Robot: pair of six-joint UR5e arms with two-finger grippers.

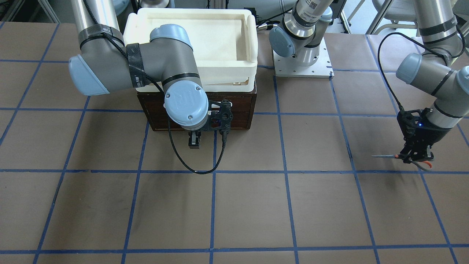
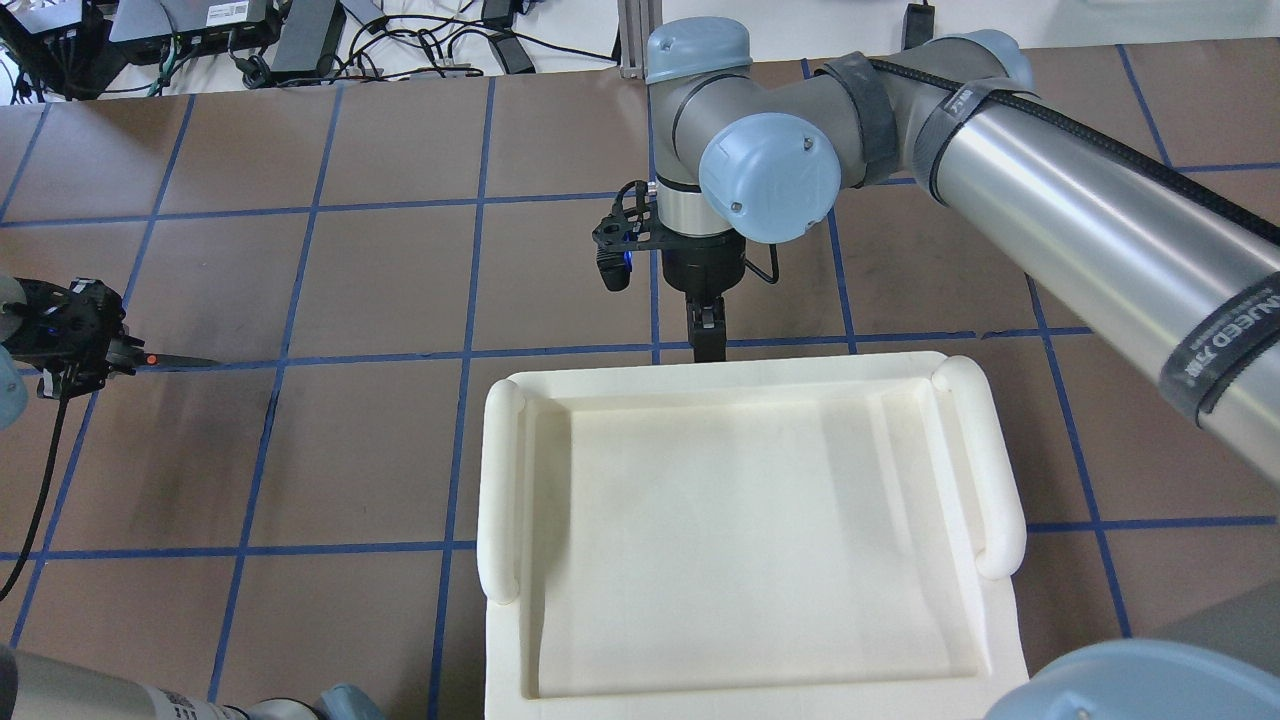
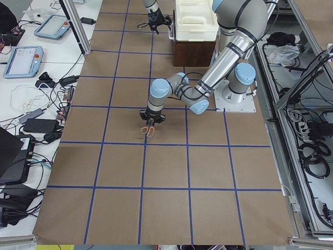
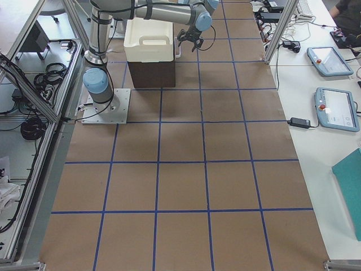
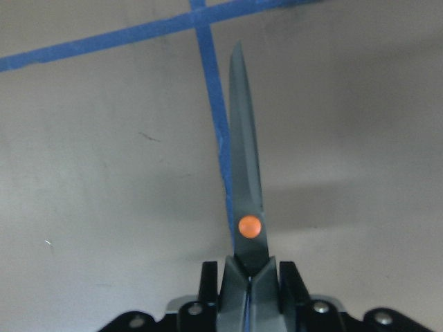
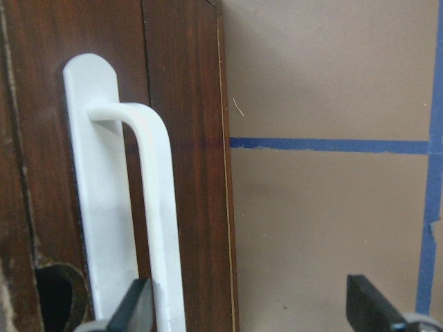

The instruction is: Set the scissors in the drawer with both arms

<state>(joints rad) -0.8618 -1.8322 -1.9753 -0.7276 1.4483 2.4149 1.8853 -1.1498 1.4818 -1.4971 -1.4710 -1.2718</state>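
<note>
Two grippers divide the work: the left gripper (image 1: 416, 156), clamped on the scissors (image 5: 246, 173) behind the pivot, holds the blades level and pointing toward the closed drawer (image 1: 234, 106) well apart, where the right gripper (image 1: 194, 142), jaws spread wide, faces the white handle (image 6: 149, 207).

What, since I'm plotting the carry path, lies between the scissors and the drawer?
Nothing. In the front-facing view, only bare, blue-taped table separates the scissors, held in the left tool, from the drawer.
</note>
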